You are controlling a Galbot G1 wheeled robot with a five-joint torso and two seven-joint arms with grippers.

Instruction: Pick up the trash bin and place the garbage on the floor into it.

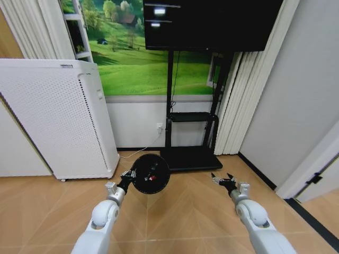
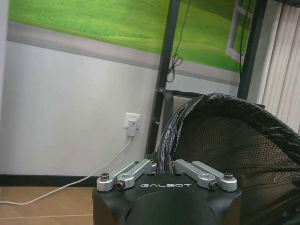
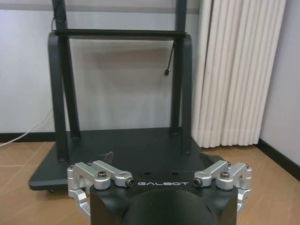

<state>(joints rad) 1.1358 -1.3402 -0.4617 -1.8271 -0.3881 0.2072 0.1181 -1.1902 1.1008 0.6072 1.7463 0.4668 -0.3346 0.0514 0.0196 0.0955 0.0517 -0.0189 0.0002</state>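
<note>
My left gripper (image 1: 128, 180) is shut on the rim of the trash bin (image 1: 150, 173), a small black round mesh basket with a black bag liner. The bin's open mouth faces the head camera. Small red-and-white garbage (image 1: 153, 177) lies inside it. In the left wrist view the bin's mesh wall (image 2: 234, 140) rises just past the gripper (image 2: 166, 164), whose fingers pinch the liner-covered rim. My right gripper (image 1: 223, 180) hangs open above the floor to the right of the bin, with nothing between its fingers.
A tall white perforated appliance (image 1: 58, 116) stands at the left. A black TV stand (image 1: 190, 156) with a low base (image 3: 122, 154) stands straight ahead against the wall. A white cable (image 2: 70, 185) runs from a wall socket. White curtains (image 3: 234, 70) hang at the right.
</note>
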